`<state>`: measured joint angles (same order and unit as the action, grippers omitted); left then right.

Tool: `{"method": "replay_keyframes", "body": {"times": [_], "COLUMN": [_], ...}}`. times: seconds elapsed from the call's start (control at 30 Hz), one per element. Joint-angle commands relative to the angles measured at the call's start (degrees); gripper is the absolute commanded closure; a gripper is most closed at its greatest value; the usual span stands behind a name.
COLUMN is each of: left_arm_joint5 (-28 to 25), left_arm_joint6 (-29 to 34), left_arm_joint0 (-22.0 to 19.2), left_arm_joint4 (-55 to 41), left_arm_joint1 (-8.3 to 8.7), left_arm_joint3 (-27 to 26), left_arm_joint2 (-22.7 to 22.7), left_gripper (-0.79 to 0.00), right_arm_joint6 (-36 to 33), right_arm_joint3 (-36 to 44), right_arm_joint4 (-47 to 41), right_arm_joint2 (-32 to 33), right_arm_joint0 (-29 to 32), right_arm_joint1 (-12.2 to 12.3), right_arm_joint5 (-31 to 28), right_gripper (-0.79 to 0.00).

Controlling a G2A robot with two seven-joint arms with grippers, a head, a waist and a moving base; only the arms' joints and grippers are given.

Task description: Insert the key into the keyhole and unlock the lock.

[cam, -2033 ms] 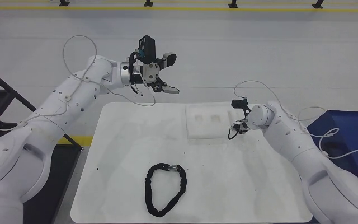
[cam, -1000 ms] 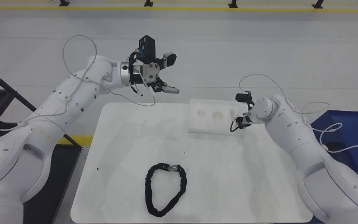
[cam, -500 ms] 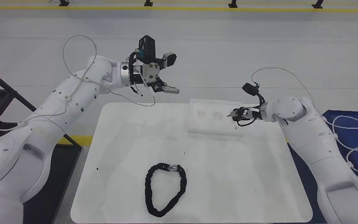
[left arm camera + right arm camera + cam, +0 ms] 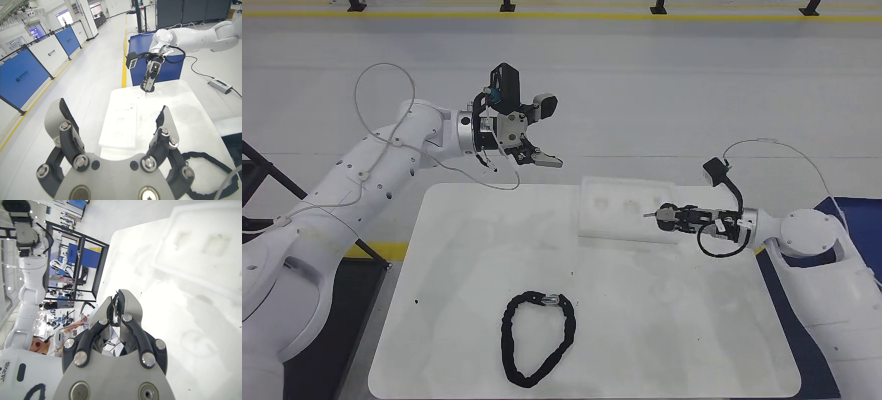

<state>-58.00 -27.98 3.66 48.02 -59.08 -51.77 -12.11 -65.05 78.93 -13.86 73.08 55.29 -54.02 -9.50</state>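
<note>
We hold the key point(image 4: 145, 95) clamped in our right jaws, tip outward for the lock point(image 4: 537, 338) at lower centre, while our left jaws hang apart, presumably to steady it.

White table point(image 4: 662, 320): chain lock point(image 4: 508, 342), foam block point(image 4: 617, 225).

Lock point(image 4: 536, 338): sleeve likely cloth, matt. Foam block point(image 4: 617, 215): matt, grainy. Table point(image 4: 462, 290): smooth, matt. Left gripper point(image 4: 113, 107): brushed metal, ribbed black pads point(image 4: 67, 111).
</note>
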Motion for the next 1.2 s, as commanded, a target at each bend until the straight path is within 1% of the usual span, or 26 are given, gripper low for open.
{"method": "replay_keyframes", "body": {"times": [0.0, 0.1, 0.33, 0.37, 0.47, 0.63, 0.7, 0.87, 0.97, 1.07, 1.17], "left_arm_joint5": [0.00, 0.00, 0.00, 1.03, 1.74, 0.21, 0.00, 0.00, 0.00, 0.00, 0.00], "left_arm_joint6": [0.00, 0.00, 0.00, 0.97, 2.45, 4.14, 3.53, 1.70, 0.58, -0.66, -0.52], "left_arm_joint0": [0.00, 0.00, 0.00, 0.59, 2.95, 7.65, 9.94, 13.82, 14.51, 14.92, 15.17], "left_arm_joint4": [0.00, 0.00, 0.00, 0.33, 1.11, 3.84, 4.76, 9.22, 12.72, 16.67, 21.74], "left_arm_joint1": [0.00, 0.00, 0.00, 0.02, 0.21, 0.30, 0.32, 0.73, 1.19, 1.71, 1.86], "left_arm_joint3": [0.00, 0.00, 0.00, -0.54, -1.85, -2.33, -2.38, -1.77, -2.53, -2.71, -3.45], "left_arm_joint2": [0.00, 0.00, 0.00, -0.13, -0.70, -0.62, -0.39, 0.64, 2.37, 2.37, 2.37], "left_gripper": [-0.785, -0.785, -0.785, -0.785, -0.785, -0.785, -0.785, -0.785, -0.785, -0.785, -0.785], "right_arm_joint6": [0.50, 1.66, 1.66, 1.66, 1.66, 1.66, 1.66, 1.66, 1.66, 1.66, 1.66], "right_arm_joint3": [0.21, -0.42, -0.42, -0.42, -0.42, -0.42, -0.42, -0.42, -0.42, -0.42, -0.42], "right_arm_joint4": [-2.15, -4.60, -4.60, -4.60, -4.60, -4.60, -4.60, -4.60, -4.60, -4.60, -4.60], "right_arm_joint2": [0.55, 1.05, 1.05, 1.05, 1.05, 1.05, 1.05, 1.05, 1.05, 1.05, 1.05], "right_arm_joint0": [1.13, 2.00, 2.00, 2.00, 2.00, 2.00, 2.00, 2.00, 2.00, 2.00, 2.00], "right_arm_joint1": [0.01, -0.08, -0.08, -0.08, -0.08, -0.08, -0.08, -0.08, -0.08, -0.08, -0.08], "right_arm_joint5": [-0.55, -1.34, -1.34, -1.34, -1.34, -1.34, -1.34, -1.34, -1.34, -1.34, -1.34], "right_gripper": [0.000, 0.000, 0.000, 0.000, 0.000, 0.000, 0.000, 0.000, 0.000, 0.000, 0.000]}}
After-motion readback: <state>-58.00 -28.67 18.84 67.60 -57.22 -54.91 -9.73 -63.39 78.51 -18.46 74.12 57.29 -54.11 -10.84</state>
